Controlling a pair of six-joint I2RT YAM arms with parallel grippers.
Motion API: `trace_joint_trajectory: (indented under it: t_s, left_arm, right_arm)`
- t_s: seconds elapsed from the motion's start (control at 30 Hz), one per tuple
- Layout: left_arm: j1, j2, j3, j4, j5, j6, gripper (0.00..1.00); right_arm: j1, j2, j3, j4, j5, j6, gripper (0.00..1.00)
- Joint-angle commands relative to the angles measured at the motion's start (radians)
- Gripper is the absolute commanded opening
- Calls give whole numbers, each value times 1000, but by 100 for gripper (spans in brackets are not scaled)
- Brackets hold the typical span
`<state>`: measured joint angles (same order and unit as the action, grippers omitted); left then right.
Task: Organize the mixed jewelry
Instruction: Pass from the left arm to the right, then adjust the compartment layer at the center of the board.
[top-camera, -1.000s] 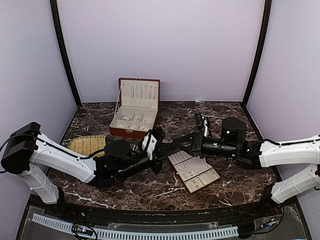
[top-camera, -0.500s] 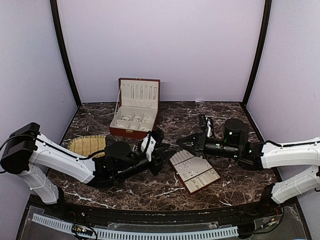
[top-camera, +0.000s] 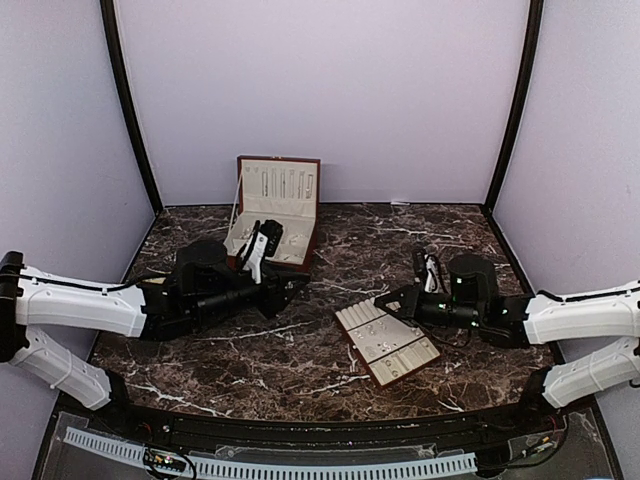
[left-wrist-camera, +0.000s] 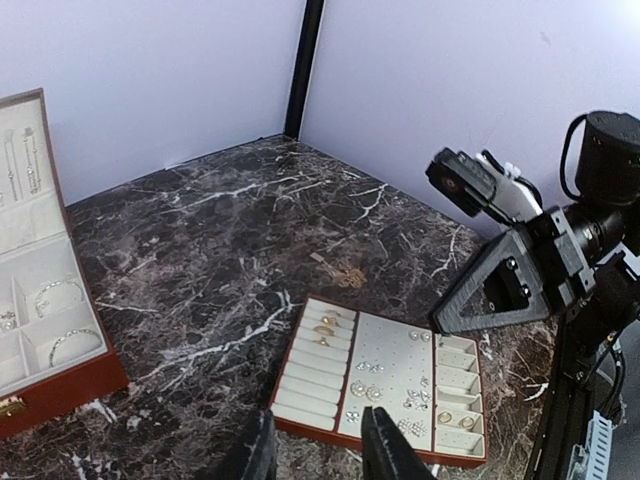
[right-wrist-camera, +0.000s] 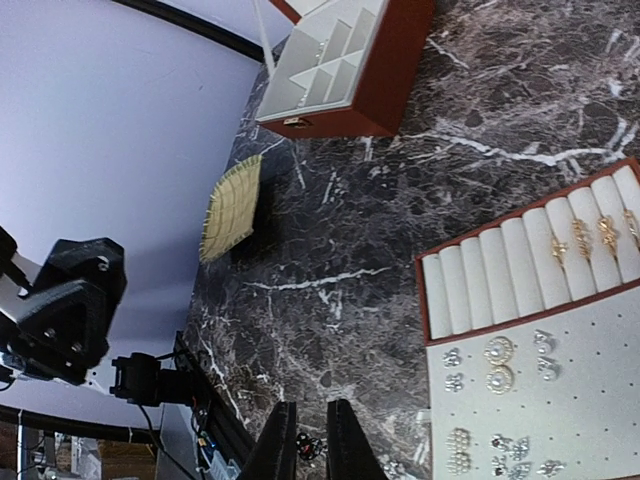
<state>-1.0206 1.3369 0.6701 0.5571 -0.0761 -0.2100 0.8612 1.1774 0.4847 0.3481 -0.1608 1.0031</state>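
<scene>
The cream slotted tray (top-camera: 395, 350) lies at centre right and holds gold rings (left-wrist-camera: 327, 322) in its rolls and silvery studs (left-wrist-camera: 365, 390) on its pad. Thin bangle hoops (left-wrist-camera: 62, 290) rest in the red-brown box (top-camera: 275, 215). My left gripper (top-camera: 298, 285) hovers between box and tray, open and empty, as the left wrist view (left-wrist-camera: 318, 412) shows. My right gripper (top-camera: 382, 304) hangs at the tray's far corner. Its fingers stand almost together (right-wrist-camera: 312, 403), with a tiny dark piece of jewelry (right-wrist-camera: 308, 446) pinched in the narrow gap.
A woven straw-coloured mat (right-wrist-camera: 230, 205) lies at the left in front of the box (right-wrist-camera: 385, 80). A small gold-coloured piece (left-wrist-camera: 348, 277) lies loose on the marble past the tray. Purple walls close in the back and both sides.
The two grippers met above the tray's far end, then parted. My left jaws opened and that arm swung back toward the box. My right gripper drew back to the right, still shut.
</scene>
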Motion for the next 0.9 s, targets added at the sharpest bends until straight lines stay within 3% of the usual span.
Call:
trace_joint_trajectory:
  t_s: [0.0,0.17,0.4,0.87]
  left_arm:
    - [91,-52,114,-321,183,-18,31]
    - [253,-32,220,-501,328,4,31]
    - [428,27,327,-630,450,18,35]
    - [464,7,326,-684,326,116,44]
  right_arm:
    - [-33,8,-39,-1,33,-56,11]
    - [-57,42,-68,2,51,-79,11]
    - [-71,87,-97,9,58,-94,11]
    - [-77,163,-122,39,77,-78,10]
